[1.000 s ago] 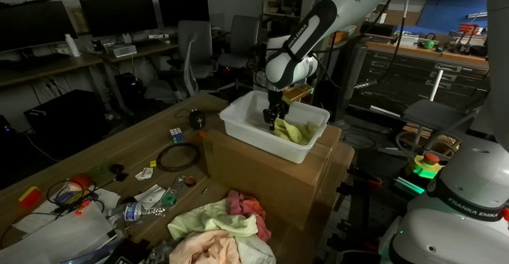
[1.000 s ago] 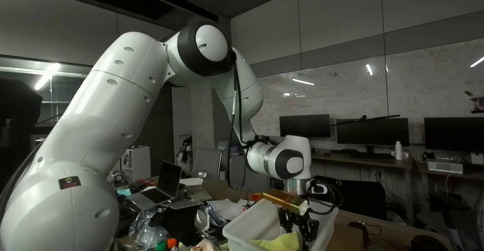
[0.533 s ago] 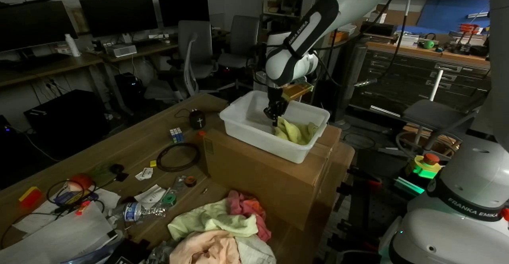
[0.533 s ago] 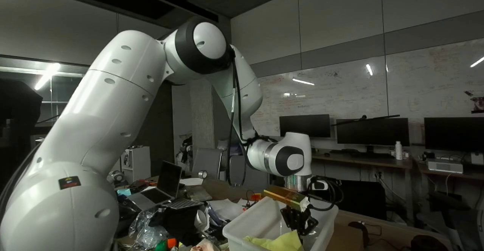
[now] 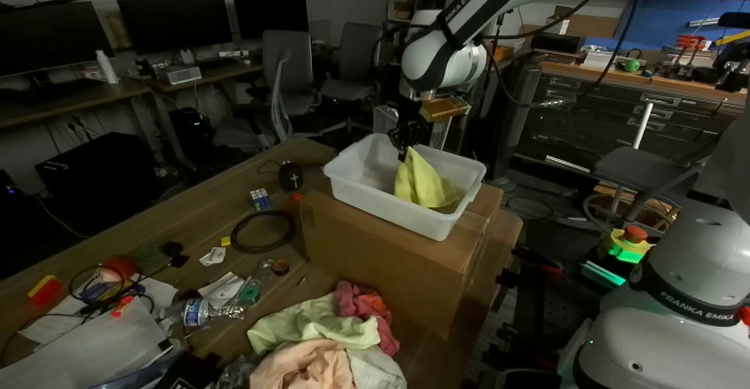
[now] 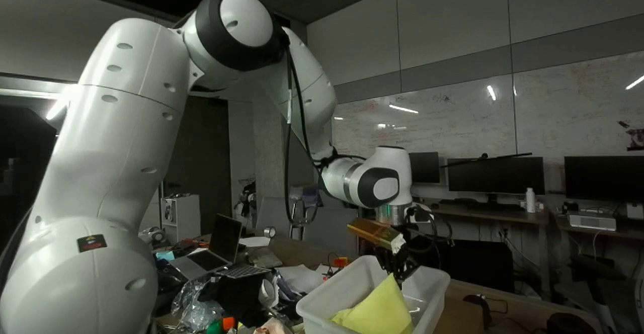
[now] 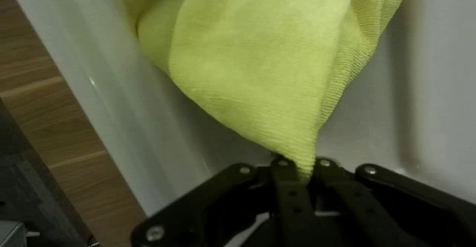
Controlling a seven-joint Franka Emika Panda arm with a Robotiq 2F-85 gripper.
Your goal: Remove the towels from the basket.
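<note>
The basket is a white plastic bin [image 5: 375, 200], also visible in an exterior view [image 6: 347, 291]. Inside it a yellow towel [image 5: 419, 181] is drawn up into a peak, its lower part still within the bin walls. My gripper [image 7: 305, 169] is shut on one corner of this towel [image 7: 253, 61], which narrows between the fingertips in the wrist view. In an exterior view the gripper [image 5: 404, 153] hangs over the bin at about rim height. More towels lie heaped on the table: light green [image 5: 316, 324], pink [image 5: 358, 304], peach [image 5: 304, 368] and whitish [image 5: 378, 368].
The bin stands on a cardboard box [image 5: 381, 266] on the wooden table [image 5: 193, 225]. Around it lie a black cable coil [image 5: 262, 232], a puzzle cube [image 5: 260, 199], a round black speaker [image 5: 290, 175], a plastic bottle [image 5: 199, 311] and papers. A laptop [image 6: 221, 246] shows farther off.
The fingers, apart beside the towel a second ago, have come together on it. The gripper has since risen, pulling the towel's corner up out of its low heap.
</note>
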